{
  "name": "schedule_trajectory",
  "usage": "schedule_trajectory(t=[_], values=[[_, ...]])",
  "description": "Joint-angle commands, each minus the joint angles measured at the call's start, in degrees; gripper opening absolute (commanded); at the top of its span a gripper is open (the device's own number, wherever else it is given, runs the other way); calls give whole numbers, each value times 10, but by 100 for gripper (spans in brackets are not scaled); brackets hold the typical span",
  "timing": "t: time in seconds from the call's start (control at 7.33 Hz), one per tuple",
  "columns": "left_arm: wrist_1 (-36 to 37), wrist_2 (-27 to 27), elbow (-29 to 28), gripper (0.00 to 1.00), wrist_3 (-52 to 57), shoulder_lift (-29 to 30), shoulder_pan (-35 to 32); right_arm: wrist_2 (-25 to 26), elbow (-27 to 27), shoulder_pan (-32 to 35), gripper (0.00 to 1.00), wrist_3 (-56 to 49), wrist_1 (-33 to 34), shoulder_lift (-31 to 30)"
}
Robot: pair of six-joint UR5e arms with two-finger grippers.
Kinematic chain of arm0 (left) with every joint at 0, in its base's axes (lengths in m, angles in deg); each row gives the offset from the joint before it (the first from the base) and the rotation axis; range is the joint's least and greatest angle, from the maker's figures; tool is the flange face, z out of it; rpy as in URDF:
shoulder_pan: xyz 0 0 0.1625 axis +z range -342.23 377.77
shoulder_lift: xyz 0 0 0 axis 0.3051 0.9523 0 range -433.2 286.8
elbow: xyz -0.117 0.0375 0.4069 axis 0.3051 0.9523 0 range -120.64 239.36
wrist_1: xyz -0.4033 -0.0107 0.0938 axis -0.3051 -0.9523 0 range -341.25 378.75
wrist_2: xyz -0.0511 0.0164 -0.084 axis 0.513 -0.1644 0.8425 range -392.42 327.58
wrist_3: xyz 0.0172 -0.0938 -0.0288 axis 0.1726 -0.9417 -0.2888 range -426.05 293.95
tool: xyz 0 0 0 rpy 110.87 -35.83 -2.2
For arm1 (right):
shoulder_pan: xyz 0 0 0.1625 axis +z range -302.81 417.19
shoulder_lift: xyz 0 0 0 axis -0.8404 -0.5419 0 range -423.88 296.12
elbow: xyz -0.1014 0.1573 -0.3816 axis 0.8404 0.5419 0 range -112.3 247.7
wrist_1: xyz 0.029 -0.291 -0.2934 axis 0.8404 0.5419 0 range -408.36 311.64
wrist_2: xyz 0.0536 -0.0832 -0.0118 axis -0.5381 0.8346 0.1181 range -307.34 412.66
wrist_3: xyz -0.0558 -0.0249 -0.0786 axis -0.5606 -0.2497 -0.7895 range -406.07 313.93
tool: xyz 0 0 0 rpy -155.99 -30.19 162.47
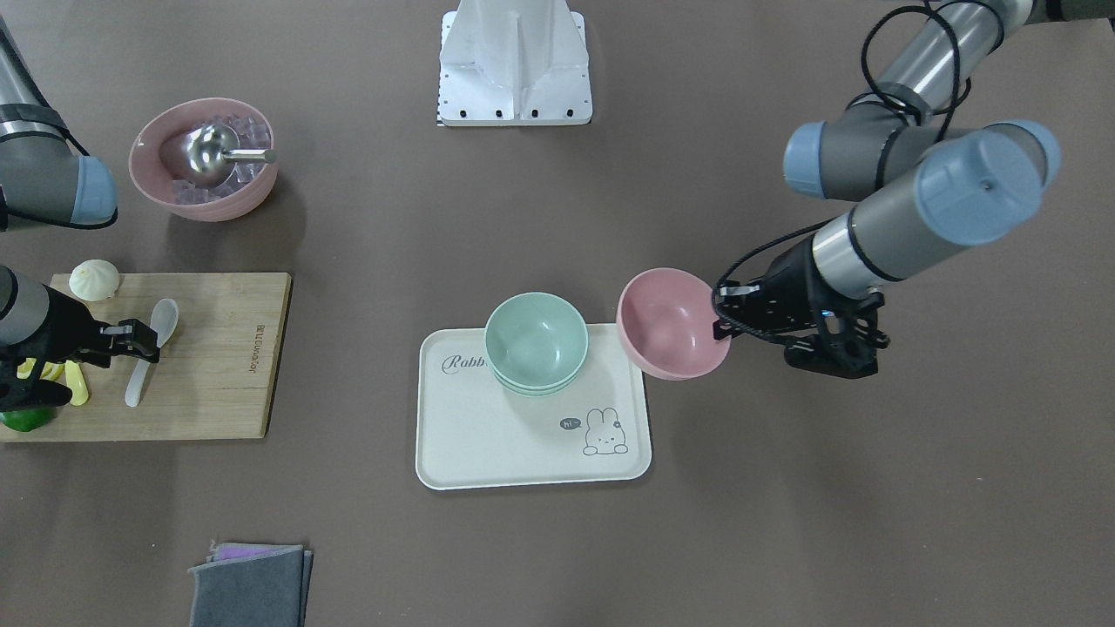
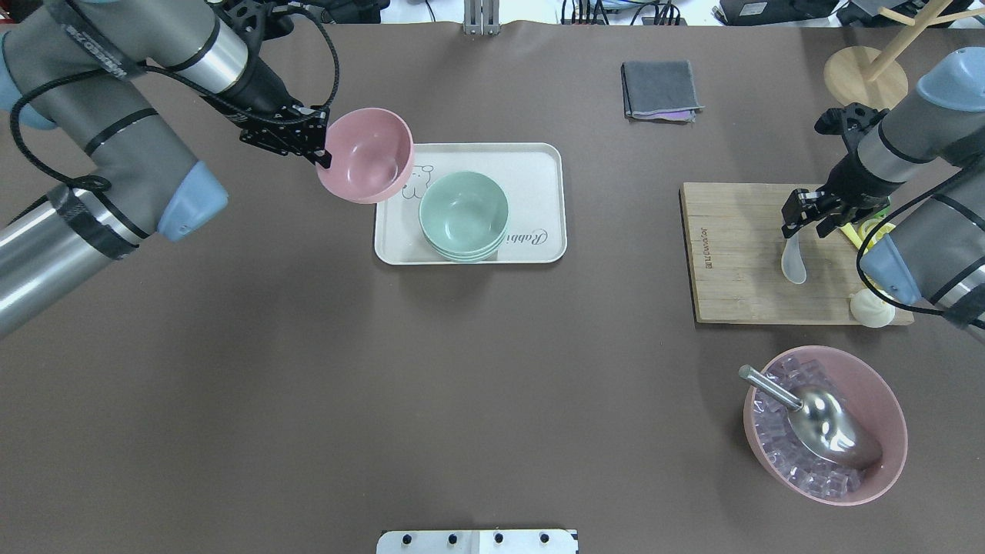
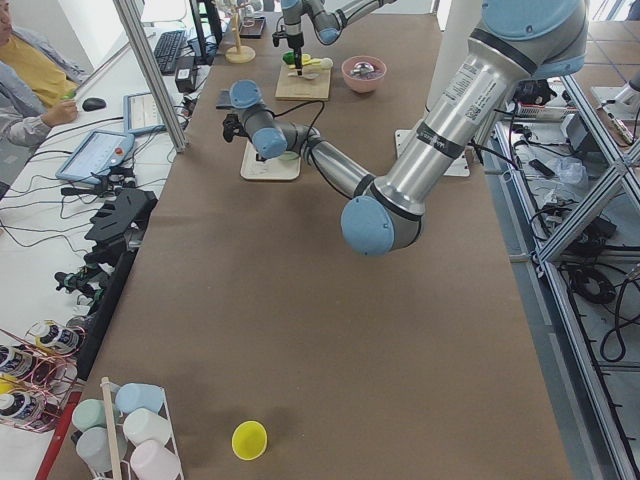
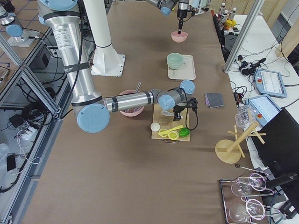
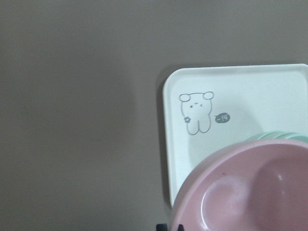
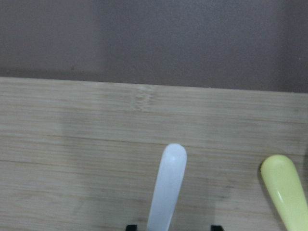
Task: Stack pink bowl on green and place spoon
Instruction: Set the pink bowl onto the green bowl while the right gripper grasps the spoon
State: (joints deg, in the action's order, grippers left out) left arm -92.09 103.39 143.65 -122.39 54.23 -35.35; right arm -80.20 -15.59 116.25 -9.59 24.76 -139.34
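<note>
My left gripper [image 1: 723, 318] [image 2: 319, 146] is shut on the rim of the pink bowl [image 1: 672, 322] [image 2: 368, 154] and holds it tilted in the air over the edge of the white rabbit tray [image 1: 523, 444] [image 2: 531, 165]. The green bowl stack [image 1: 536, 341] [image 2: 464, 214] stands on the tray beside it. The left wrist view shows the pink bowl [image 5: 250, 192] above the tray [image 5: 240, 86]. My right gripper [image 1: 139, 341] [image 2: 804, 219] is open, a finger on either side of the white spoon [image 1: 152, 344] [image 2: 793, 261] [image 6: 167, 187] lying on the wooden board [image 1: 218, 366] [image 2: 731, 254].
A second pink bowl of ice cubes with a metal scoop [image 1: 205, 161] [image 2: 823, 423] stands near the board. A white bun [image 1: 94, 279] and a yellow spoon [image 6: 284, 187] lie on the board. Grey cloths [image 1: 253, 583] [image 2: 660, 88] and a wooden stand [image 2: 862, 73] lie farther off.
</note>
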Motion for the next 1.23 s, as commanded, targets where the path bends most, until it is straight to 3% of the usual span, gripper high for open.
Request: schedule_trajectory(t=[0.0,0.27,0.55,0.68,0.82,1.09], values=[[-1,-27,-26,0,-25,41,24,-1,1,-10,57,24,-1,7],[-4,-85,-27,0,-46,51,63,0,3,-11,41,25,-1,7],[-9,-89,-36,0,-83,73,85,-1,3,-12,5,26,-1,7],[-49,-119,-66,34,-85,85,87,-1,3,-13,0,28,0,8],[-103,-148,-83,98,-86,80,94,-3,3,-12,0,28,0,11],[-110,-146,-75,99,-114,81,92,-61,-3,23,0,43,8,45]])
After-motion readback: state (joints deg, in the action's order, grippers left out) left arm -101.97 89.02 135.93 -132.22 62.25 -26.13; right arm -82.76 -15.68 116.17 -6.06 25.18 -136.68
